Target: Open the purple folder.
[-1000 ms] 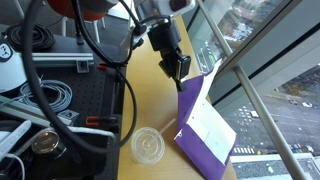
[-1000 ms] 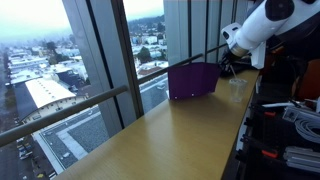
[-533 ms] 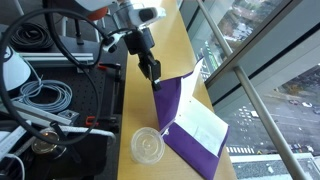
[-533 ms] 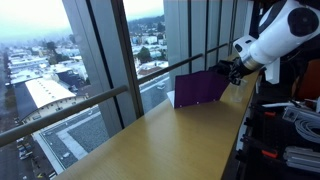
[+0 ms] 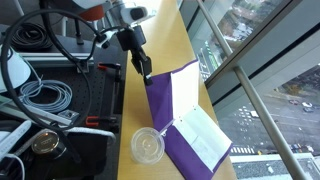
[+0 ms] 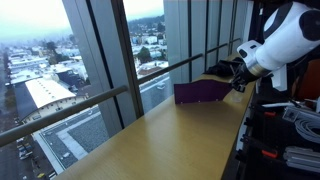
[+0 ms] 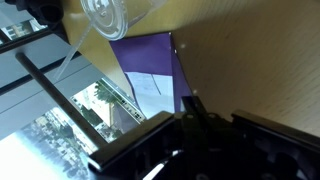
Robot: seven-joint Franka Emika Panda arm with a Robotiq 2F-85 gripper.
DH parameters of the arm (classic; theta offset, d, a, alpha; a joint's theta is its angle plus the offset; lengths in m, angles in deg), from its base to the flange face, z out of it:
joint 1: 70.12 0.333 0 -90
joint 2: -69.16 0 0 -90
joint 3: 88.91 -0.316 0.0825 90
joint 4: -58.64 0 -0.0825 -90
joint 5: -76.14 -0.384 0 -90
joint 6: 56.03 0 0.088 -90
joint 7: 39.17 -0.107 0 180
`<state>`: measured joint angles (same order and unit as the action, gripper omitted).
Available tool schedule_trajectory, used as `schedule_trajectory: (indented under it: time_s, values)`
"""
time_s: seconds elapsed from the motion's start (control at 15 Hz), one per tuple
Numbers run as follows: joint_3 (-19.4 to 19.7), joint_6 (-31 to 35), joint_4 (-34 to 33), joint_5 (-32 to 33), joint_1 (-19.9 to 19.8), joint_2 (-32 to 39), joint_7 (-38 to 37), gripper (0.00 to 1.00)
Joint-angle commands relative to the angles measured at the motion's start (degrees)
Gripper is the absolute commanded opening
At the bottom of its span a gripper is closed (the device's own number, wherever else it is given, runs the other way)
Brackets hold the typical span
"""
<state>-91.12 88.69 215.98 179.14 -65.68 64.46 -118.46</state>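
A clear round plastic cup stands nearest on the wooden table [image 5: 165,40], just beside the near corner of the purple folder [image 5: 160,105]. The folder sits at the window edge of the table, deep purple, thin and roughly square, wider than that cup. It is partly opened: its back lies flat with white sheets [image 5: 205,135] showing on top, while its front cover stands up at a steep tilt from the fold, its inner face a paler strip toward the glass. Beyond it, the gripper [image 5: 145,72] comes down from the arm and pinches the upper corner of the raised cover, the fingers closed on that thin edge. In an exterior view from along the table, the folder [image 6: 198,92] shows as a low purple panel with the gripper [image 6: 237,78] at its far end. The wrist view shows the purple sheet running into the dark, blurred fingers. Farthest off, a metal railing [image 5: 240,70] crosses the window.
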Motion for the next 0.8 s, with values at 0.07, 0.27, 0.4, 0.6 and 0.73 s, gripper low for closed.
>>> schedule_trajectory:
  time_s: [0.07, 0.27, 0.4, 0.6, 0.73]
  values:
    - [-1.32, -0.14, -0.03, -4.17, 1.47, -0.66, 0.49, 0.00]
    - [-2.33, 0.05, -0.25, -7.35, 2.38, -0.88, 0.74, 0.00]
    - [-2.95, 0.17, -0.45, -9.25, 3.08, -0.86, 0.75, 0.00]
    - [-3.54, 1.27, -0.90, -11.58, 3.62, -1.25, 0.25, 0.27]
    - [-3.45, 2.35, -1.25, -13.00, 3.67, -1.81, 0.42, 0.32]
